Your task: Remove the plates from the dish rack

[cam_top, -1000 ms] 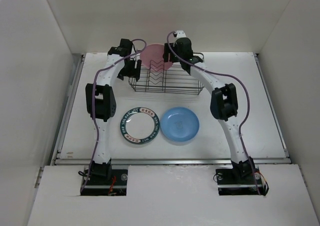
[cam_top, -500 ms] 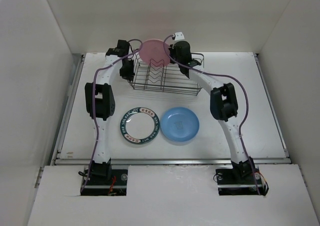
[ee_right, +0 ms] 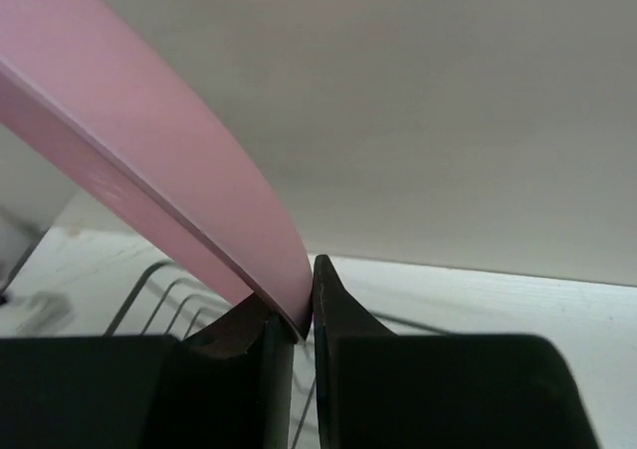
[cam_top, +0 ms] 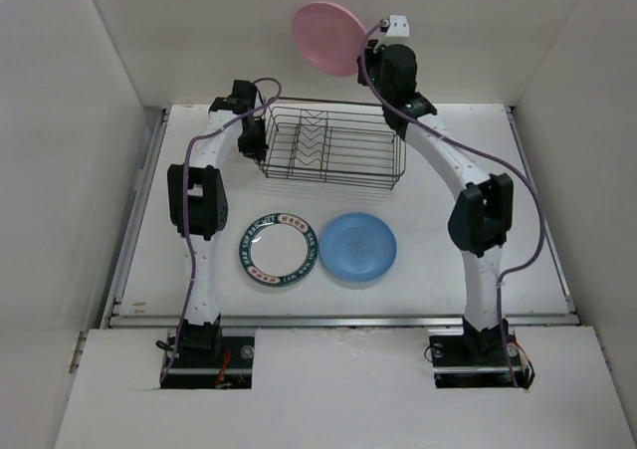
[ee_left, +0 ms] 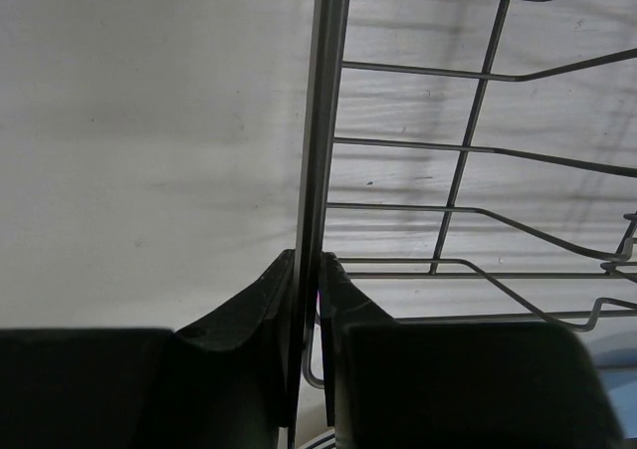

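**A:** From above, what worries you?

**B:** The right gripper (cam_top: 372, 61) pinches the pink plate (cam_top: 329, 38) by its rim alone, high above the far side of the dish rack (cam_top: 331, 148). With so thin an edge hold on a smooth plate, I judge a quick swing could make it pivot or slip and drop onto the wires.

**A:** And lower down?

**B:** The ringed plate (cam_top: 279, 249) and the blue plate (cam_top: 358, 247) lie flat, side by side, on the table (cam_top: 478, 170) near the rack. A careless set-down could clip one of them.

**A:** The left wrist view?

**B:** The left gripper (ee_left: 309, 270) is pressed onto the rack's end wire, steadying it. If that hold slackens, the rack may shift.

**A:** The right wrist view?

**B:** The fingers clamp the rim at their very tips. The plate is plain pink, glossy and tilted, with no chip where it shows
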Controlling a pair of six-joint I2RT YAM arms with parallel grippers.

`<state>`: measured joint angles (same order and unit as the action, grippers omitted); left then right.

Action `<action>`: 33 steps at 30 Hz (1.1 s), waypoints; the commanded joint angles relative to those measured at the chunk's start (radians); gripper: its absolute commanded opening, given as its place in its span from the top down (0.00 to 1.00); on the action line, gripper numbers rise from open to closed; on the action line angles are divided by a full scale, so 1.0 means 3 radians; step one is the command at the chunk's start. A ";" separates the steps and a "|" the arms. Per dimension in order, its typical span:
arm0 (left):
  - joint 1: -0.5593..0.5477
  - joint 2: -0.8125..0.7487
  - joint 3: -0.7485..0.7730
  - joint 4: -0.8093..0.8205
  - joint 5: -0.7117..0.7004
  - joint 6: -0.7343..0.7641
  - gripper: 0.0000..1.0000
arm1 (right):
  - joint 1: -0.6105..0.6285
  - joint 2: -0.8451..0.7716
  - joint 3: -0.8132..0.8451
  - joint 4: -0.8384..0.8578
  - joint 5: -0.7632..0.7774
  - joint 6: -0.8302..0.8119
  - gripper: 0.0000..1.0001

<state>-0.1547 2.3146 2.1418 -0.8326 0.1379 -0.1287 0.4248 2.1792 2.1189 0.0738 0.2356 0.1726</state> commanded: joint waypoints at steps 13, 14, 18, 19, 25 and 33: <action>-0.0016 -0.0276 0.0019 0.0004 -0.0317 -0.0067 0.50 | -0.0204 -0.2518 -0.2817 -0.2331 -0.2555 0.0323 1.00; -0.0016 -0.0276 0.0050 0.0004 -0.0317 -0.0067 0.48 | -0.0240 -0.2590 -0.3102 -0.2393 -0.2443 0.0375 1.00; -0.0016 -0.0352 0.0050 0.0004 -0.0352 -0.0067 0.38 | -0.0275 -0.2734 -0.3702 -0.2435 -0.2294 0.0534 1.00; -0.0016 -0.0433 0.0050 0.0004 -0.0352 -0.0031 0.36 | -0.0276 -0.2703 -0.3774 -0.2435 -0.2294 0.0534 1.00; -0.0016 -0.0705 0.0014 -0.0027 -0.0383 0.0143 0.08 | -0.0306 -0.2244 -0.3868 -0.2184 -0.2217 0.0631 0.92; -0.0016 -0.1169 -0.0180 -0.0104 -0.0541 0.0429 0.01 | -0.0306 -0.2084 -0.3443 -0.2654 -0.1650 0.0488 0.17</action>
<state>-0.1570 2.0548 2.1117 -0.8375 0.0162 -0.0509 0.3397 1.6176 0.9997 -0.6762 -0.3538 0.3286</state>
